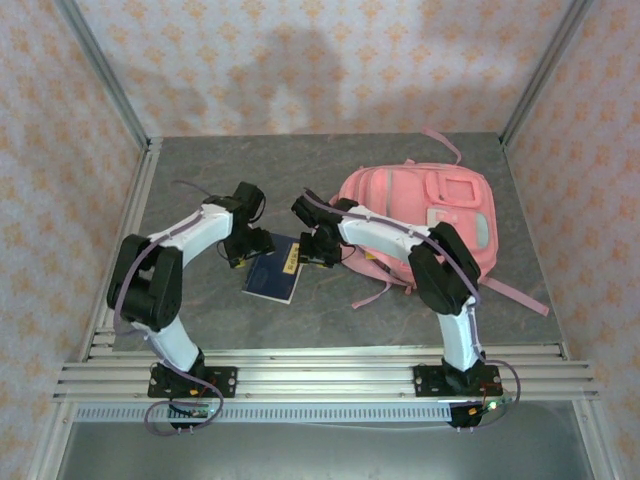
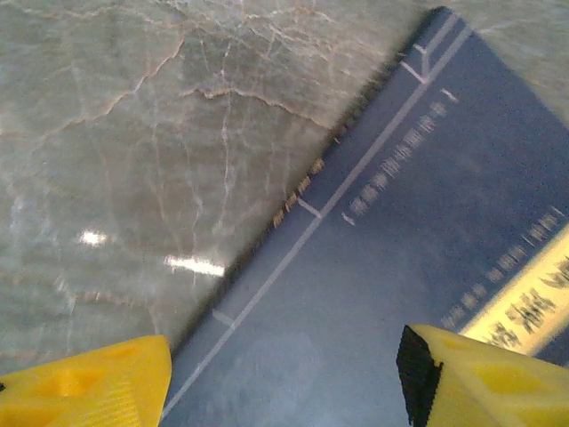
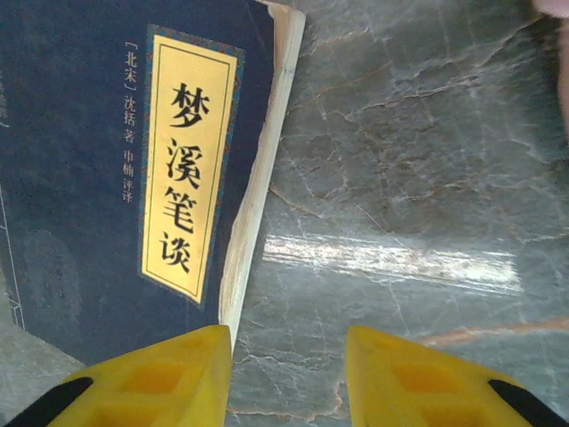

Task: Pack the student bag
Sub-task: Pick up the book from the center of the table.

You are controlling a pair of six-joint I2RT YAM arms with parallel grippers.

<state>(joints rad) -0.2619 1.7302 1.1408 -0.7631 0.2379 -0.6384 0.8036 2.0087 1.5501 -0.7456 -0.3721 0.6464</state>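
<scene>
The student bag (image 1: 440, 210), a big pink backpack, lies flat at the back right of the table. A dark blue book (image 1: 272, 272) with a yellow title label lies on the table to its left, between my two grippers. My left gripper (image 1: 246, 252) hovers low over the book's left side, open; in the left wrist view its yellow fingers (image 2: 89, 382) straddle the book's cover (image 2: 400, 231) and edge. My right gripper (image 1: 316, 252) is open at the book's right edge. One right fingertip (image 3: 151, 378) overlaps the book's corner (image 3: 89, 178), and bare table lies in the gap.
The grey marbled tabletop (image 1: 230, 180) has aluminium rails along its left and near edges. Pink straps (image 1: 520, 298) trail from the bag toward the right front. Patterned walls close off the back and sides.
</scene>
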